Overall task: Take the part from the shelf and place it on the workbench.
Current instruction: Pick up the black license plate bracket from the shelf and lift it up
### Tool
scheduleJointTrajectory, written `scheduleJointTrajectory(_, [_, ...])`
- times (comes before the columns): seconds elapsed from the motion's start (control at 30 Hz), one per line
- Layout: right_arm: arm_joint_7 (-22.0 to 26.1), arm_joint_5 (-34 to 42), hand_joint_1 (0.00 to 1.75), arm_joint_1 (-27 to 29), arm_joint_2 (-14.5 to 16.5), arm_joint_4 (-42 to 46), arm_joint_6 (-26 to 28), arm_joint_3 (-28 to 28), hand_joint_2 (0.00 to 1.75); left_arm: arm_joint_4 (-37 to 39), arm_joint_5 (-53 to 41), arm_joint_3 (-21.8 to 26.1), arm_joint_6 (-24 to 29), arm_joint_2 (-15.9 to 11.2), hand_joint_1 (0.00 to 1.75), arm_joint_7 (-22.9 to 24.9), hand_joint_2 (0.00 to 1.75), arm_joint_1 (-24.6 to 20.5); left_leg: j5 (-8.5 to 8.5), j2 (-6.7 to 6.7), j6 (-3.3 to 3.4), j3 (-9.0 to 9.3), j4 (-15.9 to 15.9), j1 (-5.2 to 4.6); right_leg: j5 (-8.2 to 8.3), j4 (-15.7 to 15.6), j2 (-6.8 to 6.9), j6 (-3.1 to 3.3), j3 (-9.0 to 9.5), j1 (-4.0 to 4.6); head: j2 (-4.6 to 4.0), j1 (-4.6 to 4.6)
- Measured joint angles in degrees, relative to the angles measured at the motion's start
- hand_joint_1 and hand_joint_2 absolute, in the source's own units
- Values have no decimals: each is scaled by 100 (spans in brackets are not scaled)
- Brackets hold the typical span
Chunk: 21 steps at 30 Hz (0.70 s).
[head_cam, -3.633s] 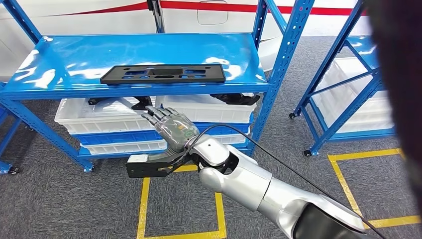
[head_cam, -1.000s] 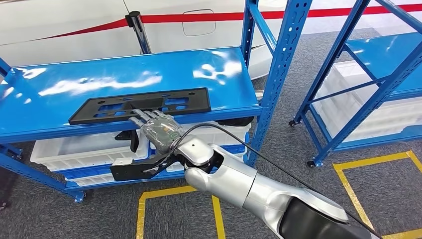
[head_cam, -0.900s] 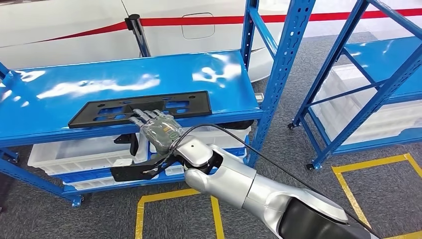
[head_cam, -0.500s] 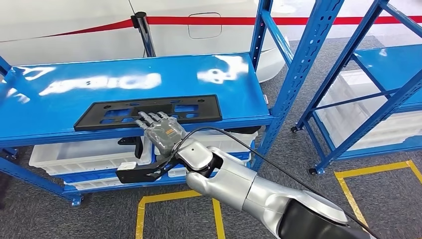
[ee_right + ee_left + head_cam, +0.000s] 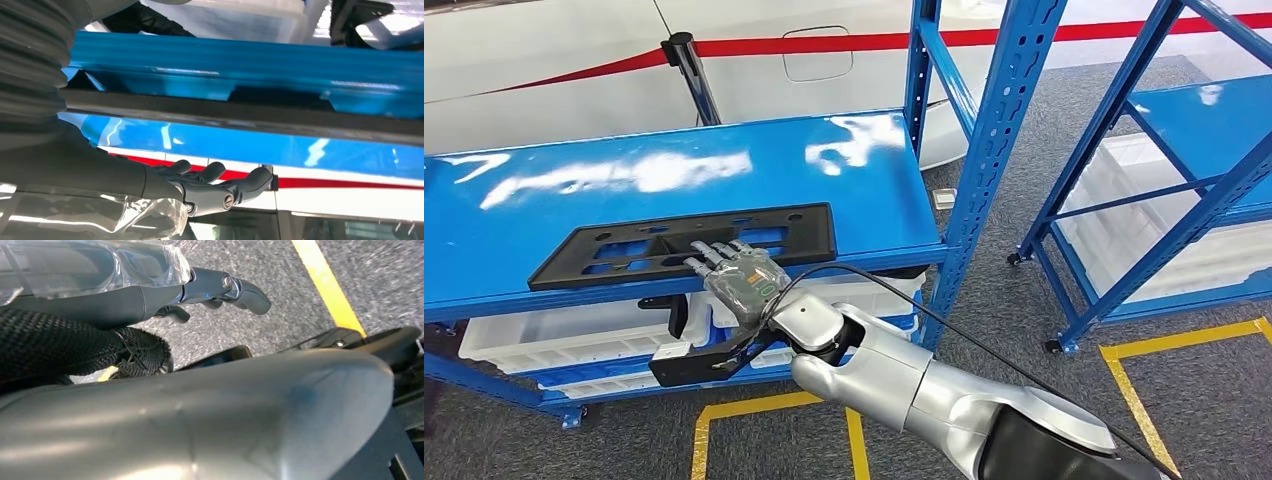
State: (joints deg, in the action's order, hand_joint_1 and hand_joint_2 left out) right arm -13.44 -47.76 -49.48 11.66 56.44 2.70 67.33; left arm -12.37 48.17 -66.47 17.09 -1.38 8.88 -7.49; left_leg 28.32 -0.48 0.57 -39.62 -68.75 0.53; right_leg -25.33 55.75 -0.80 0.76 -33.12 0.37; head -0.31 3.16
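Reaching my right robot hand with fingers spread and empty over the shelf lip, I hold fingertips above the near edge of the part, which lies flat there, ready to drag it outward.

Black part on glossy blue shelf; yellow floor lines.
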Motion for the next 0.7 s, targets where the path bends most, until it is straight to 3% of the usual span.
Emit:
scheduleJointTrajectory(0.07, [21,11,0,1,5,-10,-10,15,175,2,0,0,0,-4,0,0,0,-3,-454,3,130,257,737,-66,-65,-9,-17,6,99,34,0,-3])
scheduleJointTrajectory(0.1, [27,13,0,-4,8,-13,-14,20,175,3,0,-1,-1,-7,0,1,0,-5,-583,3,183,389,1046,-101,-90,-10,-26,0,126,43,1,-4])
scheduleJointTrajectory(0.2, [38,21,0,-7,19,-23,-36,31,175,8,-1,-2,-4,-10,0,2,0,-1,-576,0,239,542,1358,-151,-114,-24,-30,-59,121,36,1,-7])
scheduleJointTrajectory(0.27, [41,25,0,-1,37,-29,-46,36,175,9,-2,-2,-4,-4,0,2,0,0,-571,0,255,610,1443,-104,-178,28,-14,-118,117,43,1,-12])
scheduleJointTrajectory(0.33, [41,25,0,0,52,-32,-50,38,175,9,-3,-2,-6,3,0,2,0,-6,-566,10,279,702,1508,-53,-408,490,-1,-190,-85,38,0,-23])
scheduleJointTrajectory(0.4, [41,27,0,28,50,-42,-54,43,175,9,-2,-2,-8,3,0,2,0,-3,-533,13,293,756,1518,-40,-682,1300,10,-252,-534,-5,0,-32])
scheduleJointTrajectory(0.43, [41,28,0,53,47,-52,-59,45,175,9,-2,-2,-9,4,0,2,0,2,-512,10,289,781,1516,-33,-718,1584,16,-275,-726,-32,0,-35])
scheduleJointTrajectory(0.47, [46,28,0,77,45,-64,-63,49,175,9,-2,-2,-9,4,0,2,0,6,-488,3,279,809,1515,-26,-644,1661,22,-294,-823,-54,0,-38])
scheduleJointTrajectory(0.5, [61,29,0,92,50,-77,-65,54,175,9,-2,-2,-9,4,0,2,0,8,-461,-5,262,845,1513,-16,-456,1488,28,-309,-797,-74,0,-41])
scheduleJointTrajectory(0.57, [115,34,0,101,78,-93,-60,73,175,9,-2,-2,-9,4,0,2,0,5,-394,-14,207,925,1506,-3,30,658,41,-332,-474,-102,0,-44])
scheduleJointTrajectory(0.6, [139,37,0,101,106,-98,-55,85,175,10,-3,-3,-9,4,0,2,0,2,-357,-17,171,951,1498,-7,187,285,40,-321,-314,-106,1,-44])
scheduleJointTrajectory(0.63, [153,40,0,102,129,-103,-51,97,175,10,-3,-3,-8,4,0,2,0,0,-327,-18,136,967,1496,-12,257,47,36,-298,-209,-101,0,-43])
scheduleJointTrajectory(0.7, [161,43,0,103,171,-119,-46,115,175,11,-4,-4,-7,4,0,2,0,-4,-295,-20,65,975,1509,-9,234,-46,20,-214,-174,-67,0,-42])
